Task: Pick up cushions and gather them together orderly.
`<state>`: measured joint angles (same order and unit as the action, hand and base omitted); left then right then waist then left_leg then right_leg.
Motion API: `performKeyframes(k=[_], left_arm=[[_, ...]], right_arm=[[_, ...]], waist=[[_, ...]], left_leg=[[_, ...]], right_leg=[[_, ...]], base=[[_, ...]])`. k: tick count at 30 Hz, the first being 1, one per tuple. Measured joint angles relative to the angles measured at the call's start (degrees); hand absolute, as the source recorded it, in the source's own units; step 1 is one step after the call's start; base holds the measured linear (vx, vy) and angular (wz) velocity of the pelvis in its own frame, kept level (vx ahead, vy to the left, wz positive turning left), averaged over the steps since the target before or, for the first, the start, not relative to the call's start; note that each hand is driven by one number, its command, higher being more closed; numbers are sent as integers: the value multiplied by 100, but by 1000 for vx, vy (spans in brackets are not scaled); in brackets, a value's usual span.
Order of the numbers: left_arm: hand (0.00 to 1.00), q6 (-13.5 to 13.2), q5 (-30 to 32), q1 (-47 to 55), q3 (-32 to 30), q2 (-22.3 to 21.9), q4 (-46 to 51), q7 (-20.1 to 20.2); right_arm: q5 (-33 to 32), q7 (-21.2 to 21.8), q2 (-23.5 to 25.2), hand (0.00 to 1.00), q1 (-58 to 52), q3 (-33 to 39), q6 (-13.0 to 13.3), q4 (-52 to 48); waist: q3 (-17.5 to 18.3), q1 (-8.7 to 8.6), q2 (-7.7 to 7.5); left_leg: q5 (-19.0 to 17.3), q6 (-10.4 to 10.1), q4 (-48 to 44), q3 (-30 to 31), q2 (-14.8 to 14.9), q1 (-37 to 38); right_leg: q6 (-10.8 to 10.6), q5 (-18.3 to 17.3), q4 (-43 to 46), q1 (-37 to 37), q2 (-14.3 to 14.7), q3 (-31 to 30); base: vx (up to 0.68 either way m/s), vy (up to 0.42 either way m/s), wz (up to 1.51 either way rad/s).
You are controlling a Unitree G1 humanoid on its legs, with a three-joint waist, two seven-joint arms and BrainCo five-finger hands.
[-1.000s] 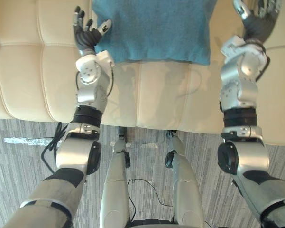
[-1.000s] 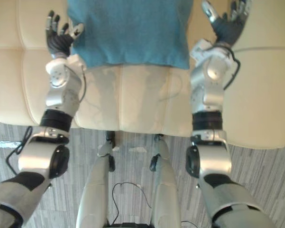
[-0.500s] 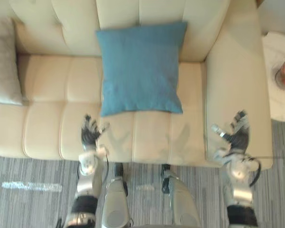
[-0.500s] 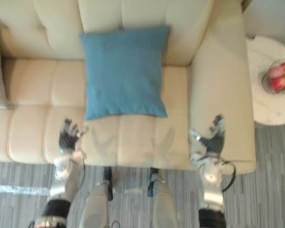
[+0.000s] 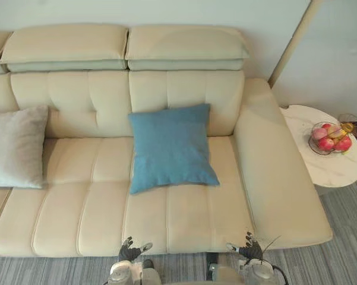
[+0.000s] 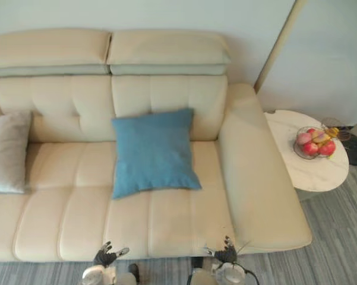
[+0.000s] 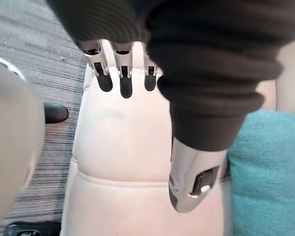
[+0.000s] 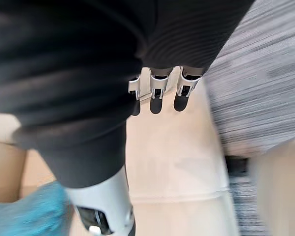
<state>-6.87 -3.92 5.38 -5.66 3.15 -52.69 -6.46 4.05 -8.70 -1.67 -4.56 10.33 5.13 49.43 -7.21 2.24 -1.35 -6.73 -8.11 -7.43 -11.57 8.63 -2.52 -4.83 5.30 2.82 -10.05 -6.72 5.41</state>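
Observation:
A blue cushion [image 5: 171,147] leans against the backrest of the cream sofa [image 5: 77,219], right of its middle. A grey cushion [image 5: 15,146] stands at the left edge of the view. My left hand [image 5: 130,251] shows at the sofa's front edge, fingers spread and holding nothing. My right hand [image 5: 249,249] is at the front edge too, further right, also open and empty. Both are well short of the blue cushion. In the left wrist view the straight fingers [image 7: 120,66] hover over the seat, with the blue cushion [image 7: 265,172] beside them.
A round white side table [image 5: 327,148] stands right of the sofa's armrest, carrying a glass bowl of fruit [image 5: 329,138]. Grey striped carpet [image 5: 344,255] runs in front of the sofa. A beam leans against the wall behind the armrest.
The camera has pulled back and tilted up, so more of the sofa now shows. Both hands have drawn back from beside the blue cushion to the sofa's front edge.

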Motion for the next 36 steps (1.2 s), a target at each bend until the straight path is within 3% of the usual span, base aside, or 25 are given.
performKeyframes(k=[3,5,6,7,8,9,11,12,13,14,15,17,20,22,23,24,25,26,27,29,31,36], left_arm=[[0,6,33,-106,-5,61,-4,-30],[0,5,38,-132,-30,53,40,-64],[0,3,38,-186,-81,35,187,-87],[0,2,38,-181,-75,68,257,-95],[0,1,38,-179,-81,85,275,-103],[0,3,38,-129,-130,116,350,-116],[0,24,36,-161,-160,52,351,-119],[0,30,28,-142,-187,-33,351,-119],[0,28,26,-123,-181,-156,348,-119],[0,25,33,-131,-177,-195,356,-112],[0,21,23,-212,-130,-222,322,-116],[0,15,26,-280,-1,-256,293,-112],[0,5,32,-220,138,-222,178,-111],[0,17,38,-342,169,-157,127,-107],[0,6,41,-358,176,-122,131,-109],[0,2,43,-338,186,-105,61,-109],[0,4,44,-334,192,-108,5,-108],[0,16,49,-302,218,-126,-103,-108],[0,53,59,-306,238,-131,-182,-107],[0,91,63,-284,270,-49,-253,-111],[0,105,220,-216,366,55,-351,-110],[0,115,452,-182,449,100,-477,-105]], right_arm=[[-19,-23,-76,0,72,-70,-40,181],[-26,-25,-74,0,114,-95,-41,176],[-40,-19,-21,0,217,-100,-53,153],[-67,-20,10,0,196,-100,-57,175],[-76,-20,31,0,174,-99,-57,199],[-81,-21,100,0,210,-101,-54,274],[-81,-23,88,0,497,-100,-53,327],[-83,-30,57,0,601,-101,-44,313],[-138,-43,52,0,693,-100,-38,304],[-178,-44,57,0,710,-101,-38,304],[-195,-50,36,0,725,-102,-40,306],[-196,-78,-7,0,727,-105,-42,314],[-241,-133,-65,0,571,-93,-58,331],[-304,-143,-79,0,567,81,-57,332],[-417,-142,-97,0,543,145,-55,332],[-431,-135,-111,0,465,149,-44,332],[-447,-130,-112,0,435,151,-42,344],[-495,-112,-101,0,393,178,-43,408],[-531,-92,-55,0,355,242,-53,581],[-532,-29,59,0,322,255,-82,659],[-531,7,50,0,301,309,-105,688],[-515,27,48,0,290,486,-177,933]], waist=[[-69,-33,-95],[-60,27,-33],[-78,24,-49],[-81,9,-103],[-49,8,-151],[35,99,-284],[-23,133,-254],[-63,166,-114],[-121,221,-17],[-136,237,-4],[-187,255,98],[-289,249,258],[-277,112,279],[-345,75,153],[-370,82,66],[-352,78,53],[-328,74,102],[-245,62,246],[-208,37,252],[-145,36,200],[-19,-77,115],[110,-174,119]], left_leg=[[-131,130,-297,-10,-29,-74],[-110,217,-283,-75,96,-110],[-26,179,-350,-17,132,-251],[41,190,-362,88,104,-232],[84,199,-375,150,84,-255],[117,179,-542,229,40,-481],[233,120,-683,183,100,-719],[353,109,-593,145,190,-768],[495,84,-439,63,237,-774],[520,53,-419,36,241,-796],[627,28,-437,52,305,-938],[800,9,-325,116,429,-941],[1347,-5,392,246,387,-799],[998,218,-446,258,276,-1085],[585,360,-1138,255,112,-1149],[80,357,-1731,257,56,-1084],[-92,332,-1810,257,64,-998],[-345,229,-1567,263,65,-805],[-451,242,-1220,216,-32,-663],[-287,288,-725,85,-214,-448],[-24,431,-101,4,-501,-183],[286,582,504,25,-756,150]], right_leg=[[-43,83,351,-96,-48,29],[-301,290,82,10,-31,28],[-136,-986,2406,-467,-141,258],[-278,-1332,3240,-480,-210,305],[-382,-1460,3597,-428,-228,328],[-507,-1657,3958,-311,-241,303],[-483,-1780,3424,-260,-79,370],[-462,-1779,2993,-119,57,384],[-181,-1851,2371,111,195,392],[-84,-1890,2185,170,222,405],[321,-1833,1640,305,322,450],[421,-1606,1322,417,468,579],[555,-1507,1324,289,455,789],[675,-1460,1328,142,222,930],[643,-1386,1299,110,54,930],[575,-1309,1278,100,-23,897],[525,-1283,1277,89,-19,871],[404,-1263,1282,46,8,828],[265,-1157,1207,17,-11,701],[131,-890,812,169,-54,610],[33,-541,279,355,-205,525],[-75,-267,-223,653,-317,548]], base=[[-56,45,-6],[-148,34,-7],[-185,5,26],[-114,-34,49],[-73,-122,49],[-77,-152,27],[-199,-156,-15],[-249,-110,-43],[-156,-74,-33],[-215,-115,-25],[-189,-92,-5],[-276,-70,8],[-280,-52,31],[-201,0,28],[-180,96,1],[-150,101,-2],[-132,210,-10],[-89,218,-16],[-89,218,-16],[-29,136,-15],[-5,187,-8],[66,106,5]])
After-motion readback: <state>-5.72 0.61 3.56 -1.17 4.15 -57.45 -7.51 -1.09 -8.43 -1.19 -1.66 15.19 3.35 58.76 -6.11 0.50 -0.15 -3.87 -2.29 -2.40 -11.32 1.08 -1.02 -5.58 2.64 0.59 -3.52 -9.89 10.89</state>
